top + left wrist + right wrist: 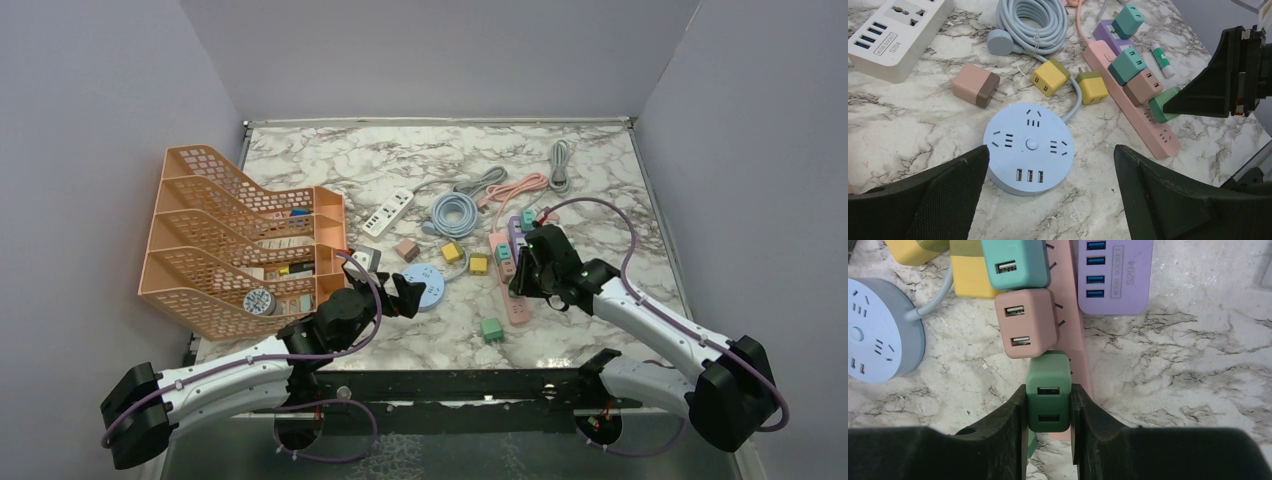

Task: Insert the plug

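My right gripper (1049, 399) is clamped on the dark green plastic cube plug (1048, 375) — low centre of the wrist frame, pressed against the long pink power strip (1076, 320) (just below a dusty-pink adapter (1025, 322)). My left gripper (1051, 152) gapes wide, empty, over the round pale-blue socket hub (1023, 130) — lower middle of its view.

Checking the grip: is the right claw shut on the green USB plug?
Shut. The right claw has both fingers pressed against the green USB plug sides, no gap.
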You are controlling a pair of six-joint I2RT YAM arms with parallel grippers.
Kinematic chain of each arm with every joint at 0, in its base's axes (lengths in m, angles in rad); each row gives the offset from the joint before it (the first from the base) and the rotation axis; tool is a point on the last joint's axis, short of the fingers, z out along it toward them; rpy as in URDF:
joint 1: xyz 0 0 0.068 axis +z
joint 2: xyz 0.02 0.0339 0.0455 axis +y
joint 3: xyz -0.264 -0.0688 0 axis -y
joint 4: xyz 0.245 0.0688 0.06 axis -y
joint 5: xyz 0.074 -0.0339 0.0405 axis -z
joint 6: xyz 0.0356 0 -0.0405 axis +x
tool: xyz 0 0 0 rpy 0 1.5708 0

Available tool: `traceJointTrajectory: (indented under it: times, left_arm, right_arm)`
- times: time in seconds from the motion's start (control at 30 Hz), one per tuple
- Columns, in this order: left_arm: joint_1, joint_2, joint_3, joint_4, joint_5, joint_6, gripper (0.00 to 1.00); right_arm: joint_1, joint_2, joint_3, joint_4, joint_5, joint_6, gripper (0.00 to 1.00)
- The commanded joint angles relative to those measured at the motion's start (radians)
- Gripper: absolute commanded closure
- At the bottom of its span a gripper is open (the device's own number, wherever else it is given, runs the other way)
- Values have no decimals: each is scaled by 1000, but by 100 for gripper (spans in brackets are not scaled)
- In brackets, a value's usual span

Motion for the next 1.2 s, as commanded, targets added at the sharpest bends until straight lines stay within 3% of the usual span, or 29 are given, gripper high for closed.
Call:
traceJointTrajectory:
  times: [0.0, 0.3, 0.87, 0.97, 1.03, 1.07, 1.17]
  left_arm:
    - [5, -4, -3, 37, -32, 9, 2]
    - [4, -3, 1, 41, -39, 21, 2]
    - [5, -33, -13, 51, -42, 19, 2]
    - [4, -33, -12, 51, -39, 21, 2]
    - [5, -32, -11, 51, -34, 24, 2]
    - [5, -30, -9, 51, -31, 27, 2]
    - [5, -27, -6, 51, -25, 33, 2]
  right_arm:
    - [-1, 28, 12, -27, 72, -27, 99]
    - [8, 115, 53, -37, 30, -49, 99]
    - [98, 255, 128, -61, 180, 21, 97]
    - [98, 253, 178, -132, 195, 70, 83]
    - [98, 238, 210, -175, 199, 93, 60]
    - [98, 231, 222, -186, 193, 96, 53]
    - [98, 220, 259, -235, 165, 92, 45]
